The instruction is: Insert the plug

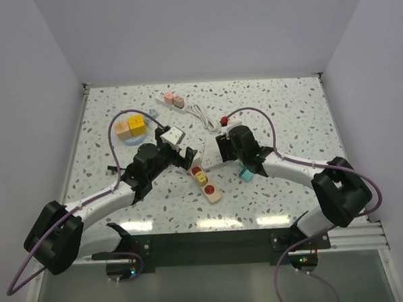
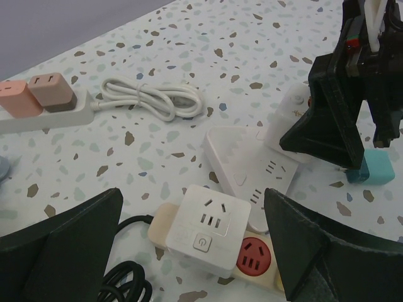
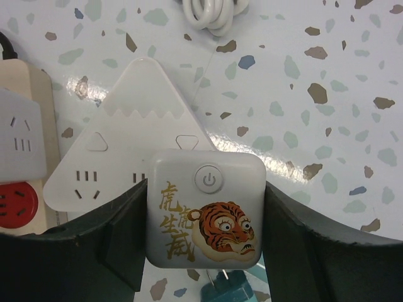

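Note:
My right gripper is shut on a white square plug with a tiger print, its pads pressed on both sides. The plug is held over the white mountain-shaped power strip, close to its socket holes. I cannot tell whether its prongs are in. My left gripper is open, with its jaws either side of a white cube adapter and not touching it. The adapter sits on the end of the beige power strip, beside its red socket. In the top view both grippers meet mid-table, the left one and the right one.
A teal plug lies right of the mountain strip, under the right gripper. A coiled white cable and a white strip with pink and brown plugs lie at the back. Yellow and peach blocks sit on a blue disc at the back left.

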Controlling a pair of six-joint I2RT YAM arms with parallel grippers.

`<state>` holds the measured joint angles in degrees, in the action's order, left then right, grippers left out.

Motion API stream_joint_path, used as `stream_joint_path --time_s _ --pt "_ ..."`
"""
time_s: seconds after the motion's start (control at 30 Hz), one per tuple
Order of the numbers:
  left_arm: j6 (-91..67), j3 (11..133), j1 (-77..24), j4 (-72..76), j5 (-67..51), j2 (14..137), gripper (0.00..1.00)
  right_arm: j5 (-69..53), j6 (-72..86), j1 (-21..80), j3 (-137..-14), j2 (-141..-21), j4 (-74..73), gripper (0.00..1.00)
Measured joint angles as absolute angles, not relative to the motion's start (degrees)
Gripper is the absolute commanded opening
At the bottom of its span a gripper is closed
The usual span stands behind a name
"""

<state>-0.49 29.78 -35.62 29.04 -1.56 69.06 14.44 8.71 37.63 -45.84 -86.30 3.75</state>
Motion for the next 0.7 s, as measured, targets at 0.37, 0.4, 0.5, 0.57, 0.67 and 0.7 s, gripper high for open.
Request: stream_joint_path --time_s 0.37,0.4,0.5,0.57,0.67,0.7 --pt "-0.5 29.8 -35.5 29.0 -1.7 69.0 1.00 15.6 10.1 38.1 -45.6 -87.4 6.1 0.00" --pt "-0.5 29.8 -35.5 29.0 -1.7 69.0 1.00 15.8 10.4 38.2 -45.4 -87.3 6.5 0.00" --pt "-0.5 29.8 -35.3 29.0 -1.8 69.0 1.00 16.1 11.1 38.3 -44.2 -87.0 8.3 0.00" --pt "-0.5 29.8 -35.3 29.0 -1.7 69.0 1.00 16.3 11.7 38.3 -43.4 -86.9 9.6 0.00" --pt "-0.5 29.8 -35.2 29.0 -1.8 69.0 1.00 17.1 12.5 38.7 -42.3 -86.6 11.2 0.00" --pt "-0.5 29.8 -35.2 29.0 -1.8 69.0 1.00 17.3 12.8 38.9 -41.9 -86.5 11.7 0.00"
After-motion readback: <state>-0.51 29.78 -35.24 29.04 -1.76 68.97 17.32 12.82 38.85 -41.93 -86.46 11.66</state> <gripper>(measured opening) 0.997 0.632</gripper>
